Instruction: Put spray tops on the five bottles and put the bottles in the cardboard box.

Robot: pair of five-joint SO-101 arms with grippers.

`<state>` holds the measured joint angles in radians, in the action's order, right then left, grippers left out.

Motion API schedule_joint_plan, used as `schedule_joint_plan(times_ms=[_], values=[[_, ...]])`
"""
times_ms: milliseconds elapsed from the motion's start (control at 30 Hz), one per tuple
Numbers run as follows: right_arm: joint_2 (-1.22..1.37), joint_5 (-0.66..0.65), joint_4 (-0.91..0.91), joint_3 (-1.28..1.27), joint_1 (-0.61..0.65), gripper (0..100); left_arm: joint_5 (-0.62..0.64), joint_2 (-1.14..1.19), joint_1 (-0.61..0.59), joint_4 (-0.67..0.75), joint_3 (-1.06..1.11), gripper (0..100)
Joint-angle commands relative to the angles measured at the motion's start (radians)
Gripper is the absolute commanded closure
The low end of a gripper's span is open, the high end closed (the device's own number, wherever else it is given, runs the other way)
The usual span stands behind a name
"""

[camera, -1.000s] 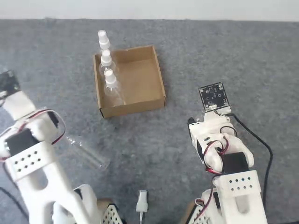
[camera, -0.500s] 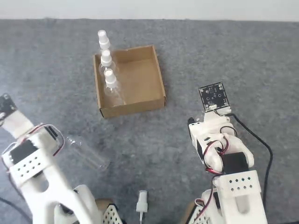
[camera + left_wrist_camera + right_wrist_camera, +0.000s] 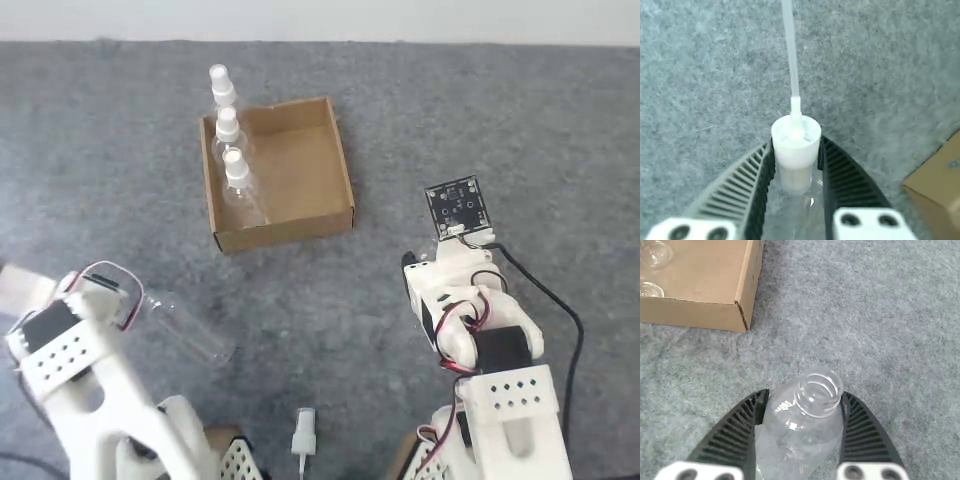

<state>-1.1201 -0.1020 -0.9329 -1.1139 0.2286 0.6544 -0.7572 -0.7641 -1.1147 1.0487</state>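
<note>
Left pincer (image 3: 795,146): mine, pinching a white spray top (image 3: 795,135), whose thin tube is pointing away over the grey table (image 3: 700,75).
Right pincer (image 3: 805,394): mine, gripping an uncapped clear bottle (image 3: 810,412) near its neck.
Cardboard box (image 3: 343,165): sitting open on the table.
Capped bottles (image 3: 238,180): three standing in a row along one box wall; I cannot tell whether the farthest is inside.
Spare bottle (image 3: 188,328): lying on its side beside my left arm.
Loose top (image 3: 304,432): lying between my arms' bases.
</note>
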Motion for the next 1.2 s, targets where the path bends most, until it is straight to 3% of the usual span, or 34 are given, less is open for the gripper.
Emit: schedule_joint_plan(times_ms=[0, 133, 333, 500, 800, 1033, 1167], values=[[-0.027, 0.008, 0.018, 0.008, -0.015, 92.2, 0.089, -0.032, -0.003, 0.021, -0.001, 79], [-0.027, 0.008, 0.018, 0.008, -0.015, 92.2, 0.153, -0.038, 0.0, 0.026, 0.028, 68], [-0.027, -0.017, 0.018, 0.006, -0.013, 92.2, 0.189, -0.041, -0.002, 0.026, 0.021, 67], [-0.027, -0.018, 0.018, 0.006, -0.013, 92.2, 0.14, -0.043, -0.003, 0.021, -0.018, 67], [-0.027, -0.018, 0.018, 0.006, -0.013, 92.2, -0.267, -0.041, -0.114, 0.028, -0.139, 72], [-0.027, -0.018, 0.018, 0.006, -0.013, 92.2, -0.761, -0.032, -0.129, 0.028, -0.183, 90], [-0.027, -0.018, 0.016, 0.006, -0.015, 92.3, -0.984, -0.032, -0.132, 0.025, -0.176, 90]])
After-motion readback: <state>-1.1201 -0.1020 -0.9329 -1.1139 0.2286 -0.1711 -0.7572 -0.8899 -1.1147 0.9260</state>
